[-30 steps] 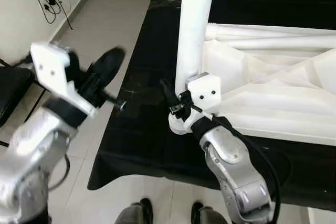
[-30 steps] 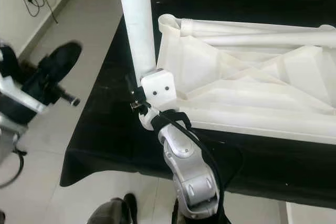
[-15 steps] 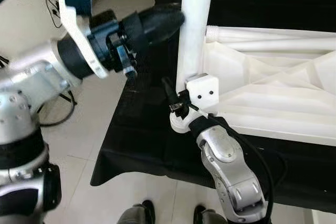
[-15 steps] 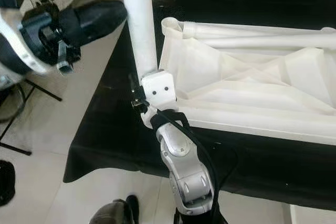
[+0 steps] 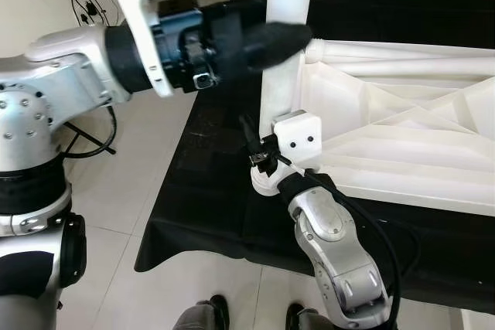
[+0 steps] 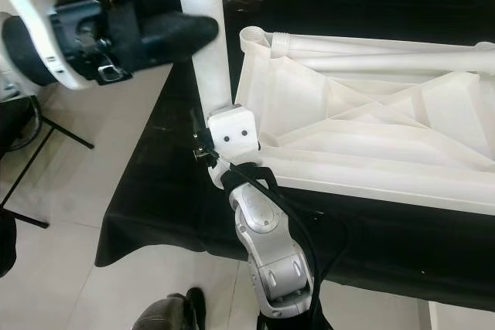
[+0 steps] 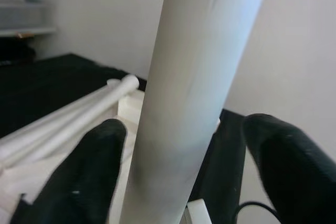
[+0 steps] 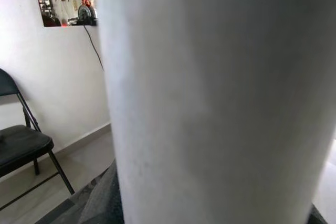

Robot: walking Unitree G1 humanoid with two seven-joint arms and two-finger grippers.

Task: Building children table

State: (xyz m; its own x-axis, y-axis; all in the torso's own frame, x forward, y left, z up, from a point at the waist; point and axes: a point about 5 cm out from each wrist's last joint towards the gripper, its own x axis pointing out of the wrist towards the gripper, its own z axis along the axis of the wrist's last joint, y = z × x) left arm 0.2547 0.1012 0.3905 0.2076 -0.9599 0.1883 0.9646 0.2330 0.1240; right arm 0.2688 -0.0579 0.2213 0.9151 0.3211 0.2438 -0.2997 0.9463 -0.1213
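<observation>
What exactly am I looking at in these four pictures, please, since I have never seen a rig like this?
This is a humanoid robot with two silver arms, each ending in a gripper with two black fingers. The two wide pictures come from cameras in its head, looking down. The two close ones come from cameras on its wrists.

On the black-covered table lies a white children's table top, upside down, with spare white legs along its far edge. One white table leg stands upright at the near left corner.

The right gripper is at the bottom of that leg. The left gripper reaches it higher up, its fingers open on either side without touching.
</observation>
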